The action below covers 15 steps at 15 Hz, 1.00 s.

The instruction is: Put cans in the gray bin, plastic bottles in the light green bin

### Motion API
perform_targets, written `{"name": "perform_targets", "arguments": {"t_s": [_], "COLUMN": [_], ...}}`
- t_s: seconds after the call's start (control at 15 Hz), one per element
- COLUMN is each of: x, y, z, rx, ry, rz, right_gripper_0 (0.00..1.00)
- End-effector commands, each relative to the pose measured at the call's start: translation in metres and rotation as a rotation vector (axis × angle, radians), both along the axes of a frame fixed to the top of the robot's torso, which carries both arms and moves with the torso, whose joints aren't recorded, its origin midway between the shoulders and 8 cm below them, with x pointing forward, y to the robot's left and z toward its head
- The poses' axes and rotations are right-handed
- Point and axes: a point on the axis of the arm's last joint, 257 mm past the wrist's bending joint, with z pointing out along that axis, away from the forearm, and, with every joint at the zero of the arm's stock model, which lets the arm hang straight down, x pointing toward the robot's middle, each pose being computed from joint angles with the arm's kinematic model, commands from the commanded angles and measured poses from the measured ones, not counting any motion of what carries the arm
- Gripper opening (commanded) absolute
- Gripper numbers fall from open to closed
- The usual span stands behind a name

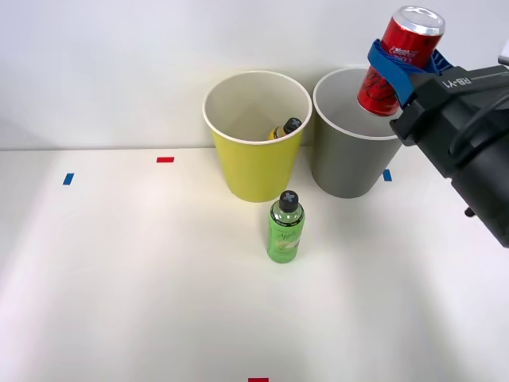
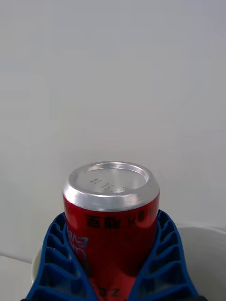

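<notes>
Jaws clamped on red can [image 1: 402,60], above gray bin [image 1: 347,163]

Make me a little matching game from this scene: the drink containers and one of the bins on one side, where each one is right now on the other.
Things:
1. red can
2. green bottle
3. yellowish bottle
4. gray bin

Places:
A. inside the light green bin
B. standing on the table in front of the bins
C. held by the right gripper, above a bin
D. beside the light green bin, under the can

Pairs: 1-C, 2-B, 3-A, 4-D
</notes>
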Motion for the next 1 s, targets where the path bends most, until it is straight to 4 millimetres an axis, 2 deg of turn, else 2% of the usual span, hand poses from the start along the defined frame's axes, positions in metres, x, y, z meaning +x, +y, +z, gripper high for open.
{"name": "perform_targets", "arguments": {"t_s": [0.07,0.4,0.67,1.0], "x": [0.041,0.071,0.089,0.129], "y": [-0.004,-0.01,-0.024,-0.037], "z": [0.01,0.003,-0.01,-0.027], "rx": [0.028,-0.005,-0.062,-0.107], "ry": [-0.023,-0.005,0.014,0.057], "rz": [-0.024,-0.066,-0.121,-0.186], "right_gripper_0": [0.0,0.0,0.0,0.0]}}
